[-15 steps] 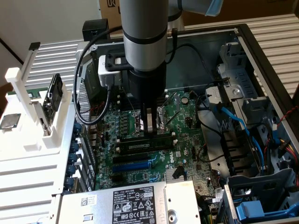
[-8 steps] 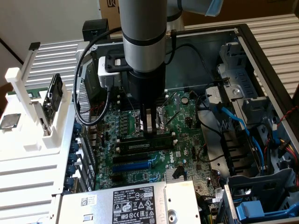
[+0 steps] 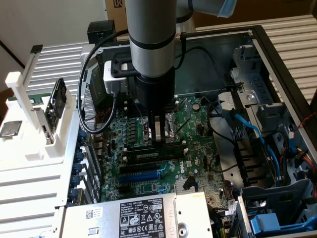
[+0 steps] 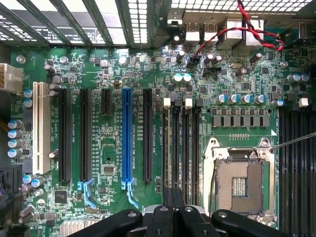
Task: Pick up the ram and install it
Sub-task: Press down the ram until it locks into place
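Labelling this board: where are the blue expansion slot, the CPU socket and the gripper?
blue expansion slot (image 4: 127, 138), wrist view, middle of its length.
CPU socket (image 4: 240, 185), wrist view, centre of its contact field.
gripper (image 3: 158, 141), exterior view, at its shut fingertips.

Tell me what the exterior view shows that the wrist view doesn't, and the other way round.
Exterior view: the arm, the labelled power supply, blue cables and a white rack beside the case. Wrist view: a white expansion slot, red wires and the bare processor socket. Both: the green motherboard, the blue expansion slot and the shut claw over the board.
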`<state>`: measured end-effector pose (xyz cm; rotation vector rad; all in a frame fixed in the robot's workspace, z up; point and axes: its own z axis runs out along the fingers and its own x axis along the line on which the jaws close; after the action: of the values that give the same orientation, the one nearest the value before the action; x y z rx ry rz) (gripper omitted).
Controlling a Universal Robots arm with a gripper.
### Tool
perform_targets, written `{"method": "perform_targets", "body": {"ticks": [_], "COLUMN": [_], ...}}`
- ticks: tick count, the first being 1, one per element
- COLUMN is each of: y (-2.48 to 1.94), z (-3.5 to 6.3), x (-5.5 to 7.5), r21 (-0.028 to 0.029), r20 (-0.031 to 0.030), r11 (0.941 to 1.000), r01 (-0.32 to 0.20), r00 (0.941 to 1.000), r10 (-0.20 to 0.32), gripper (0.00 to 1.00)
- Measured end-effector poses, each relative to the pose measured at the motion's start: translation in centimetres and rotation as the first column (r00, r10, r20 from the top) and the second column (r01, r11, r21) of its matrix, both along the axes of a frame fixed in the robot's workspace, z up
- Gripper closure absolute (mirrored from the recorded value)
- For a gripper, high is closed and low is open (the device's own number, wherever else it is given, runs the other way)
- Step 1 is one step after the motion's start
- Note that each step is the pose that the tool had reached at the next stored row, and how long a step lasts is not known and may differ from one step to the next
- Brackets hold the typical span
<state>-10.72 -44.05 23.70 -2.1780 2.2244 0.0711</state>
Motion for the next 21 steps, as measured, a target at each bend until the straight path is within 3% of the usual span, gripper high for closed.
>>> {"method": "perform_targets", "body": {"ticks": [21], "y": [0.01], "z": [-0.68], "x": [-0.13], "r21": [-0.0001], "r20": [0.0008], "r11": [1.0000], "r01": [0.000], "r00": [1.0000], "r10": [0.000], "gripper": [0.90]}}
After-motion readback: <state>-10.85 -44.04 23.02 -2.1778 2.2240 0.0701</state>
